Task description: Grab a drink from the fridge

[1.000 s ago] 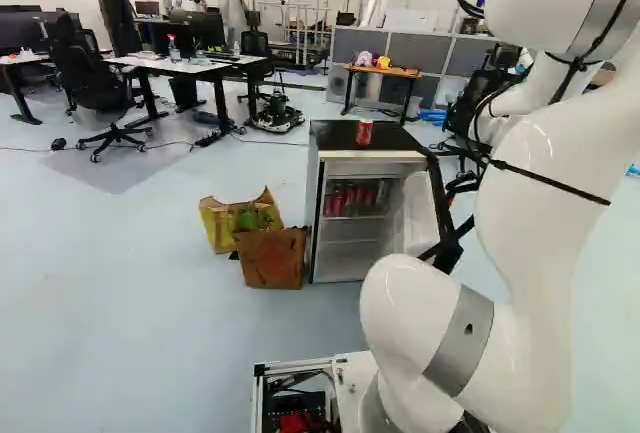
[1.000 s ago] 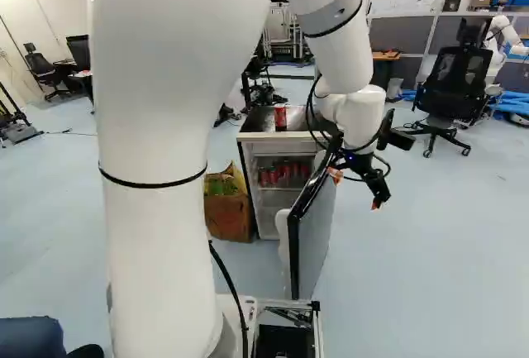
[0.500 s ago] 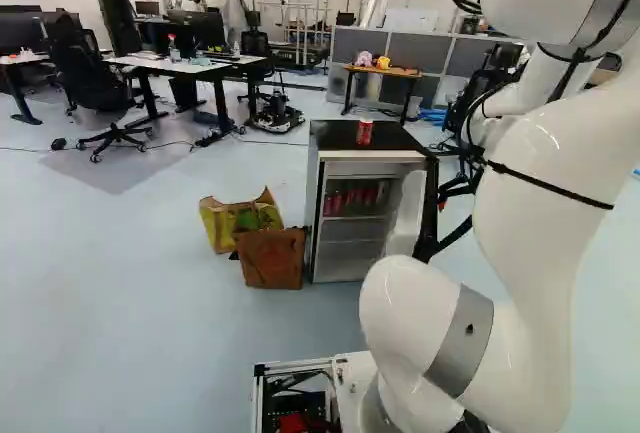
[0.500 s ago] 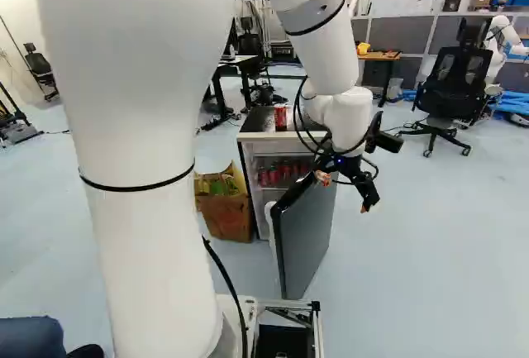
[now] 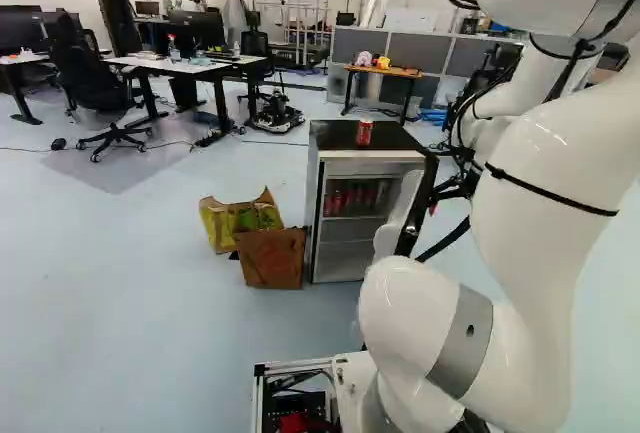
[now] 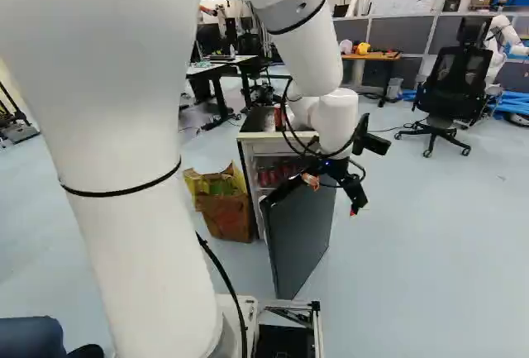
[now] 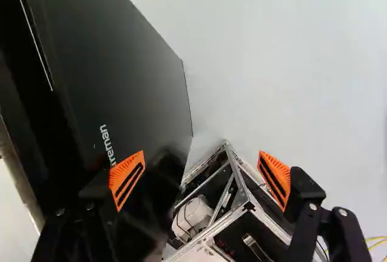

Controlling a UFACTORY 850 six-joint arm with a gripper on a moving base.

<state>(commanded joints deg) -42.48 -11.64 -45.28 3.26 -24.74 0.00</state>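
Seems busy with closing of door (image 6: 299, 234), with jaws released, spread wide near it. Remains to finish closing fridge (image 5: 335, 137)

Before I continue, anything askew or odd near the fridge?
No spill shows. One red can stands atop the fridge, apart from the cans inside; on the floor, the yellow bag sags, its rim uneven.

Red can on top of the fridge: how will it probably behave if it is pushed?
The red can stands upright, taller than wide, so a high push would probably tip it. Its round side suggests rolling once down. The fridge top looks smooth, so a low push may slide it.
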